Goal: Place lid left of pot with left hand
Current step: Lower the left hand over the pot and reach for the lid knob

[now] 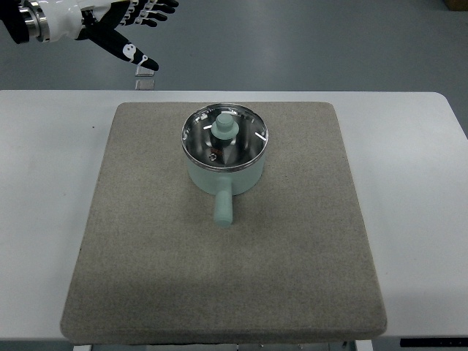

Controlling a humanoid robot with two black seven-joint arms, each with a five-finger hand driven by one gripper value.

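The lid (224,137) sits on the pot (224,164) mid-mat (146,256), untouched. The left hand (135,33) hovers far off, fingers spread and empty (presumably readying its reach).

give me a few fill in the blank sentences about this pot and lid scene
1. The lid sits on the ____.
2. The pot's handle points toward the ____ edge of the picture.
3. The left hand holds ____.
4. The pot stands on a grey ____.

Missing words: pot; bottom; nothing; mat
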